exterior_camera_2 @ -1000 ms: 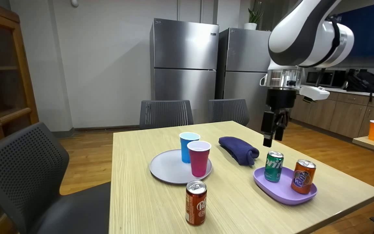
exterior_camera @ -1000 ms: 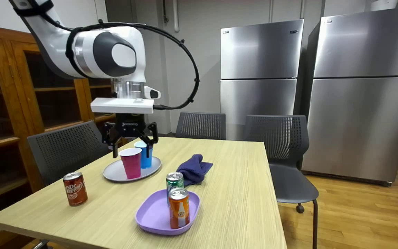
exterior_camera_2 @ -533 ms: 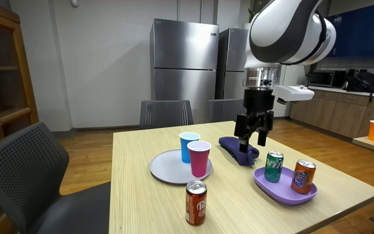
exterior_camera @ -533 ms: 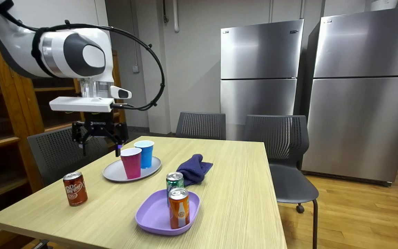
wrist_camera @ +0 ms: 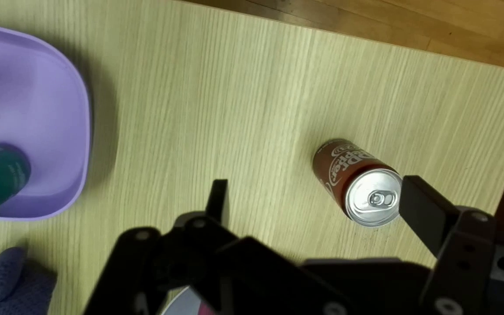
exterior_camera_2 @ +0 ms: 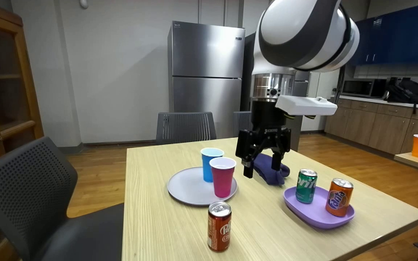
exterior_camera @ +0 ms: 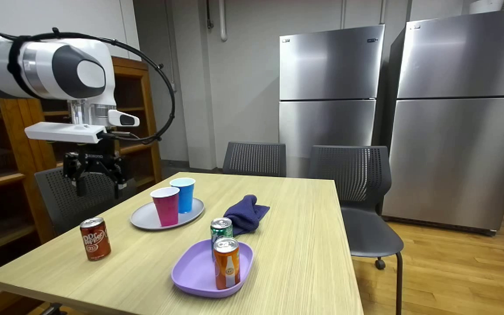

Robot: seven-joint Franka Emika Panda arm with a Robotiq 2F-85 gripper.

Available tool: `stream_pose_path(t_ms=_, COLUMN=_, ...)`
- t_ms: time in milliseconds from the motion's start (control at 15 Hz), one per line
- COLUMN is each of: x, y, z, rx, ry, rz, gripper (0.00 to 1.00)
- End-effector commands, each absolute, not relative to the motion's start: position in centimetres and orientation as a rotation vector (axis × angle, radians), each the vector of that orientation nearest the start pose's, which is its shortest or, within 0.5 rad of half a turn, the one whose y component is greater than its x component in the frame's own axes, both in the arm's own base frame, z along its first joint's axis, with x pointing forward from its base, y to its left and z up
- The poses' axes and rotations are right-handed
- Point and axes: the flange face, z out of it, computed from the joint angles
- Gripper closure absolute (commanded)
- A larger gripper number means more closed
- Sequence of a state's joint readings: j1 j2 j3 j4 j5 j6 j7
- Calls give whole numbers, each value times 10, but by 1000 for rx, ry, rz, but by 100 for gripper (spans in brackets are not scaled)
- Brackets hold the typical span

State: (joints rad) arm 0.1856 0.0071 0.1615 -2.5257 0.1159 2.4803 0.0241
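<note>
My gripper (exterior_camera: 99, 192) hangs in the air above the table, its two fingers spread with nothing between them. In an exterior view the gripper (exterior_camera_2: 262, 168) appears in front of the navy cloth (exterior_camera_2: 272, 170). Nearest in the wrist view is a dark red Dr Pepper can (wrist_camera: 344, 168), standing upright below the jaws, closer to the right finger (wrist_camera: 427, 210). No contact with it shows. The same can (exterior_camera: 95, 239) stands near the table's side in both exterior views. A magenta cup (exterior_camera_2: 222, 177) and a blue cup (exterior_camera_2: 209, 168) stand on a grey plate (exterior_camera_2: 183, 188).
A purple tray (exterior_camera_2: 316, 219) holds a green Sprite can (exterior_camera_2: 306, 185) and an orange Fanta can (exterior_camera_2: 339, 197). The wooden table (exterior_camera: 295, 245) has dark chairs (exterior_camera: 350, 183) around it. A wooden cabinet (exterior_camera: 134, 96) stands behind the arm, and steel refrigerators (exterior_camera: 328, 87) stand farther back.
The arm has swung leftward in both exterior views, away from in front of the cups in one of them, and the gripper has turned somewhat. The fingers stay spread; the cans, cups and cloth have not moved.
</note>
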Motion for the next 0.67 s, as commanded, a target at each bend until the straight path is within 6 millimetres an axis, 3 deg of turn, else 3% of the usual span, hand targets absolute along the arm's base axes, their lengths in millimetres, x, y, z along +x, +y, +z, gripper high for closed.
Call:
stream_pose_path(t_ms=0, x=436, y=179, z=267, rx=-3057, ry=-282, rz=112, gripper=0)
stream_pose_path(t_ms=600, x=444, y=223, z=236, rx=-3093, ry=-230, rz=117, gripper=0)
